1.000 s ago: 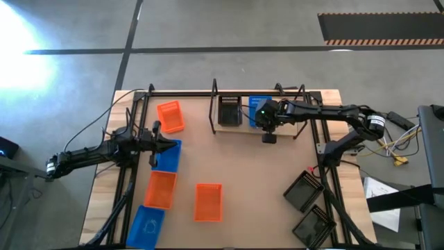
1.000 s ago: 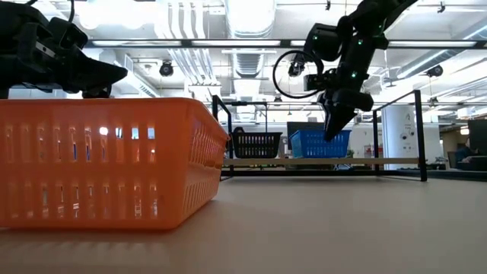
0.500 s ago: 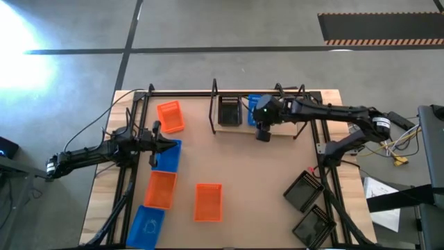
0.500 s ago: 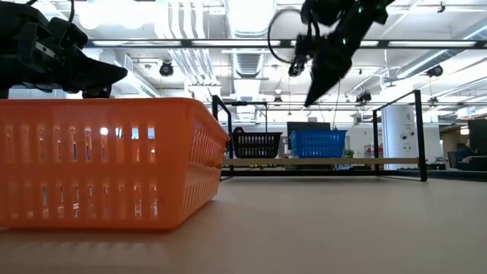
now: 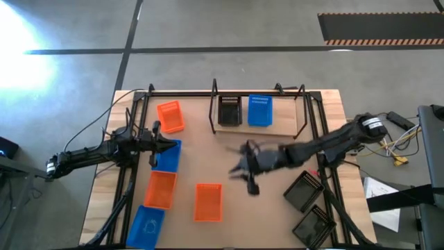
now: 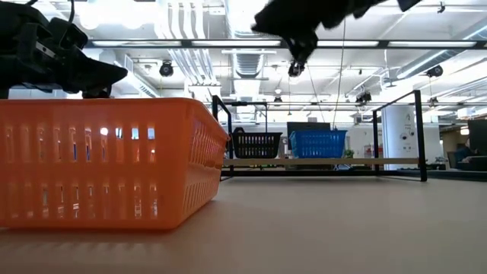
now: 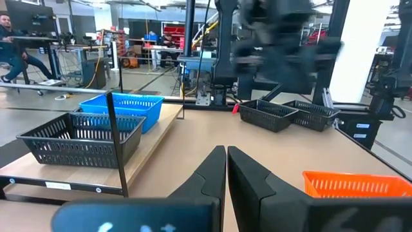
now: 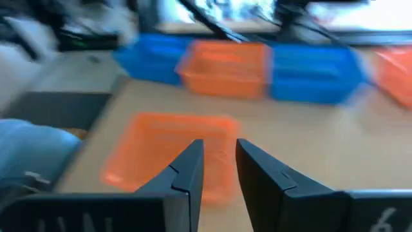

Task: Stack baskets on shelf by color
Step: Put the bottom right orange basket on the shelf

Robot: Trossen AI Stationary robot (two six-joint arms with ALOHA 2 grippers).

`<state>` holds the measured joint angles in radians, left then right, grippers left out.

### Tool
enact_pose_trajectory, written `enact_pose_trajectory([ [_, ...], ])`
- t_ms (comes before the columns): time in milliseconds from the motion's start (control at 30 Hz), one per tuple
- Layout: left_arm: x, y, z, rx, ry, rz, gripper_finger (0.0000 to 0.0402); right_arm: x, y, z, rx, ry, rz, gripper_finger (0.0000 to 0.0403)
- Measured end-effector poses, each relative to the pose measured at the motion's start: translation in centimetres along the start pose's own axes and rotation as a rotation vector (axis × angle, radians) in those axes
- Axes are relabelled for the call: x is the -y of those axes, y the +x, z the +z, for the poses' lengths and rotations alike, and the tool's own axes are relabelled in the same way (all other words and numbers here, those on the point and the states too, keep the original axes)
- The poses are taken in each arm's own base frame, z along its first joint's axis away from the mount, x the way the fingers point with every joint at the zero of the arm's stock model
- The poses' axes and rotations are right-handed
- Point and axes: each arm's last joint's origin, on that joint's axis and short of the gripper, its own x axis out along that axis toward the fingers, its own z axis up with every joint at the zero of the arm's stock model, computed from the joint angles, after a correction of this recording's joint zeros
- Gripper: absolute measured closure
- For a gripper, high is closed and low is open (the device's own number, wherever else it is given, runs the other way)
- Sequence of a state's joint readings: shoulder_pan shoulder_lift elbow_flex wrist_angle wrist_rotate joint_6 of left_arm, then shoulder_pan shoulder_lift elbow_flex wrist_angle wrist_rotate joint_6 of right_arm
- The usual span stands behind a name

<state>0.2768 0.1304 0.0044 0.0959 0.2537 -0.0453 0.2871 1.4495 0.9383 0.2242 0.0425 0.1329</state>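
Observation:
On the shelf (image 5: 284, 117) at the table's far side, a black basket (image 5: 229, 110) and a blue basket (image 5: 259, 110) stand side by side on their bottoms. My right gripper (image 5: 243, 177) hangs open and empty above mid-table, pointing toward a lone orange basket (image 5: 208, 202), which shows left of centre in its wrist view (image 8: 174, 154). At the left edge my left gripper (image 5: 166, 144) waits shut and level above a blue basket (image 5: 166, 155). Two more orange baskets (image 5: 171, 117) (image 5: 161, 189) and another blue basket (image 5: 146, 226) lie on the left side of the table.
Two black baskets (image 5: 304, 191) (image 5: 316, 226) lie at the near right by the right arm's frame. Black frame bars (image 5: 132, 173) run along both table sides. In the low view the near orange basket (image 6: 106, 164) blocks the left half.
My right gripper has left the blue basket on the shelf. It swung fast toward the table's near left, to mid-table by the lone orange basket, and tipped from pointing down to nearly level. The blue basket stays on the shelf.

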Motion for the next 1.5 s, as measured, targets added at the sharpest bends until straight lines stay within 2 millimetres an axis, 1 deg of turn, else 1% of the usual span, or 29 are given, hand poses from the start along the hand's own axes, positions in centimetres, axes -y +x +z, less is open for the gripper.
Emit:
enact_pose_trajectory([
  [133, 0.0, 0.0, 0.0, -0.001, 0.0, 0.0, 0.0402, -3.7, 2.9, -0.5, 0.033, -0.025, 0.076, 0.0316],
  [233, 0.0, 0.0, 0.0, 0.0, 0.0, 0.0, 0.0402, -6.0, 5.3, -0.2, 0.01, -0.026, 0.048, 0.0303],
  [333, 0.0, 0.0, 0.0, 0.0, 0.0, -0.001, 0.0402, -8.1, 7.8, 0.0, -0.072, -0.054, 0.043, 0.0282],
  [433, 0.0, 0.0, 0.0, 0.001, 0.0, 0.0, 0.0402, -9.8, 9.8, 0.5, -0.19, -0.067, 0.024, 0.0258],
  [567, 0.0, 0.0, 0.0, 0.001, 0.0, 0.0, 0.0402, -10.9, 12.3, 1.1, -0.346, -0.055, -0.026, 0.023],
  [667, 0.0, 0.0, 0.0, 0.0, 0.0, 0.0, 0.0402, -11.5, 14.3, 1.1, -0.431, -0.029, -0.056, 0.0219],
  [800, 0.0, 0.0, 0.0, 0.0, 0.0, 0.0, 0.0402, -12.0, 16.7, 0.8, -0.527, -0.023, -0.09, 0.0223],
  [933, 0.0, 0.0, 0.0, 0.0, 0.0, 0.0, 0.0402, -12.3, 18.3, 0.1, -0.618, -0.018, -0.126, 0.0241],
  [1067, 0.0, 0.0, 0.0, 0.0, 0.0, 0.0, 0.0402, -12.2, 19.2, -0.6, -0.645, -0.02, -0.154, 0.0272],
  [1200, 0.0, 0.0, 0.0, 0.001, 0.0, 0.0, 0.0402, -11.7, 19.2, -1.1, -0.658, 0.0, -0.224, 0.0323],
  [1333, 0.0, 0.0, 0.0, -0.002, 0.0, 0.0, 0.0402, -11.6, 18.0, -0.1, -0.664, -0.041, -0.281, 0.0383],
  [1400, 0.0, 0.0, 0.0, 0.0, 0.0, 0.0, 0.0402, -11.8, 16.9, 0.3, -0.691, -0.074, -0.322, 0.0389],
  [1500, 0.0, 0.0, 0.0, 0.0, 0.0, 0.0, 0.0402, -12.0, 14.9, 0.2, -0.777, -0.186, -0.452, 0.0393],
])
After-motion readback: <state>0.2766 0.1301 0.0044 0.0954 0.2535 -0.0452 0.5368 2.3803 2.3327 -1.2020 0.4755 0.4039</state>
